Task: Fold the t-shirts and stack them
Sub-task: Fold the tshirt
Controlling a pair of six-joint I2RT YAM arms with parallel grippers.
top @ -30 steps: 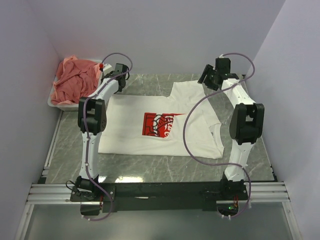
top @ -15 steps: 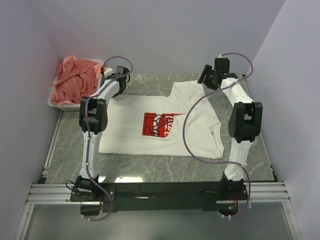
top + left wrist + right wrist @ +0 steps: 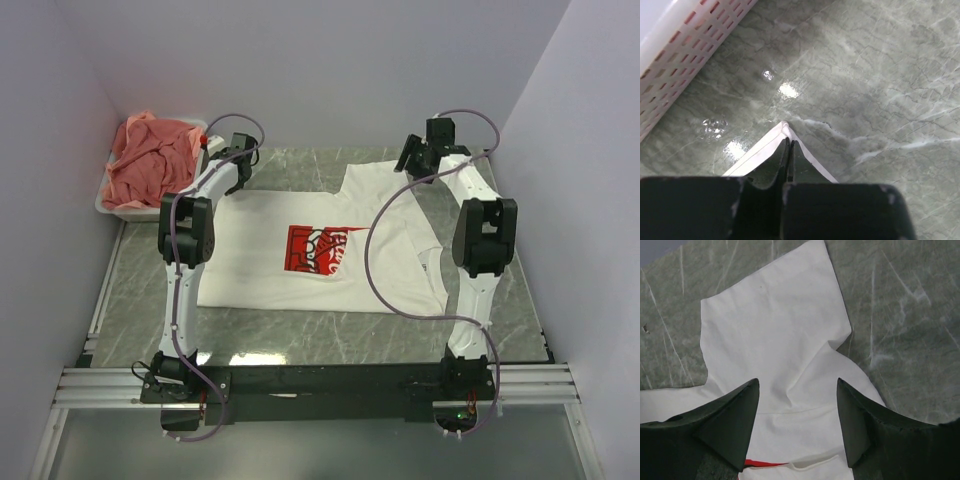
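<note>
A white t-shirt (image 3: 270,270) with a red chest print (image 3: 322,249) lies flat on the grey marble table. My left gripper (image 3: 240,168) is at the shirt's far left corner, down at table level. In the left wrist view that gripper (image 3: 789,141) is shut, with the white hem corner (image 3: 754,157) pinched between its tips. My right gripper (image 3: 415,155) hangs open over the far right sleeve. In the right wrist view the sleeve and shoulder (image 3: 775,330) lie below its spread jaws (image 3: 798,381), which hold nothing. Salmon-pink t-shirts (image 3: 150,160) are heaped in the tub.
The white plastic tub (image 3: 108,206) stands at the far left corner; its slotted wall (image 3: 685,55) is close to my left gripper. Purple walls close in the table at the back and on both sides. Cables loop off both arms.
My left gripper has closed on the shirt's far left corner. The right arm has lowered and shifted slightly to the left, its jaws still as wide as before.
</note>
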